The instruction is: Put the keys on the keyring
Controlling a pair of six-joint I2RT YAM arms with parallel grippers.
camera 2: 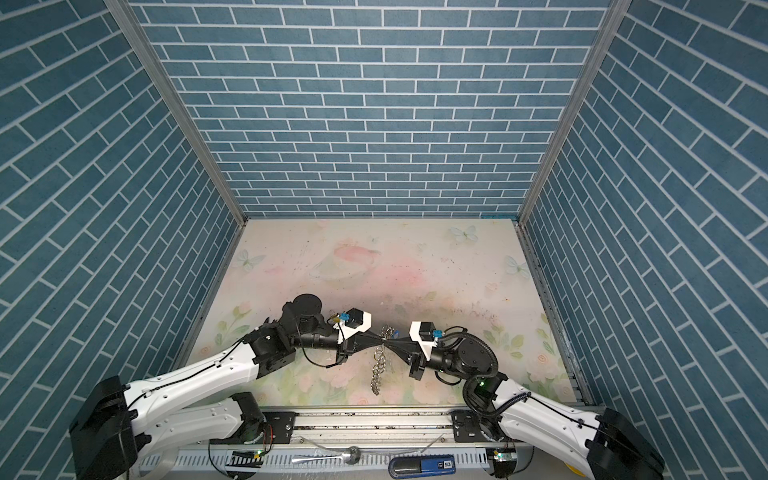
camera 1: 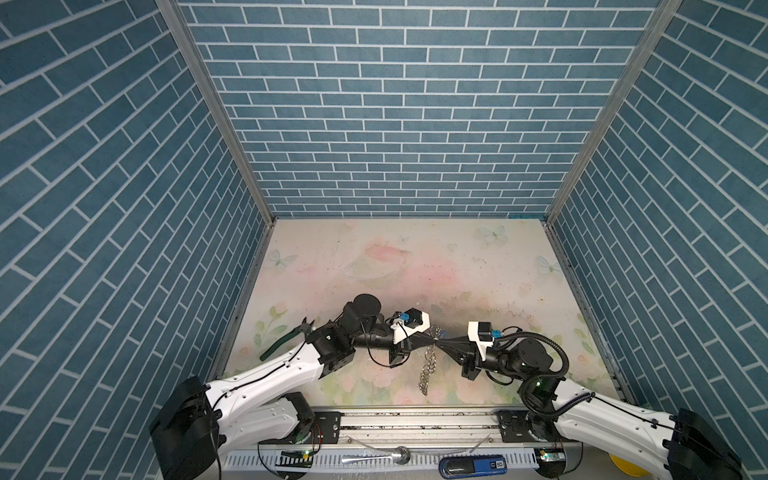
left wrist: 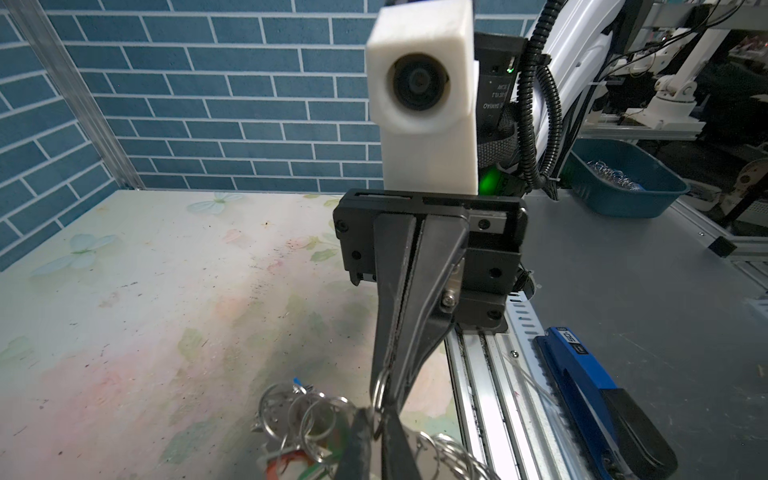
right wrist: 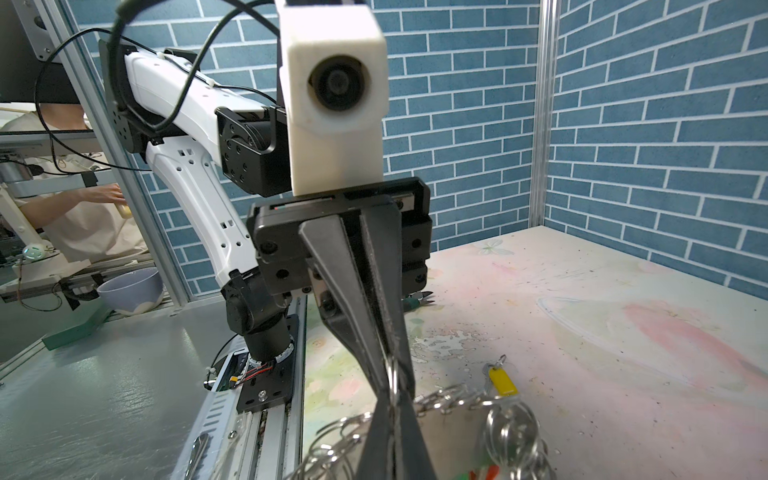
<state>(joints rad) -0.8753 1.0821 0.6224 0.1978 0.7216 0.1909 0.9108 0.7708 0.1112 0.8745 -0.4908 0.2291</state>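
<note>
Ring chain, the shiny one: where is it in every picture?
In a top view: ring chain runs toward the camera from the meeting tips, low centre.
In a top view: the same, low centre.
Left wrist: its loops beside the pinching tips.
Right wrist: strung either side of the near tips.
Landmark: left end effector and right end effector pinching it, tip to tip.

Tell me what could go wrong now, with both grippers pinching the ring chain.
1. The left gripper and right gripper meet tip to tip, jaws shut on the keyring at nearly one spot; a pull could make a thin ring slip out.
2. The rest of the keyring trails loose toward the front and may snag the yellow-tag key nearby.
</note>
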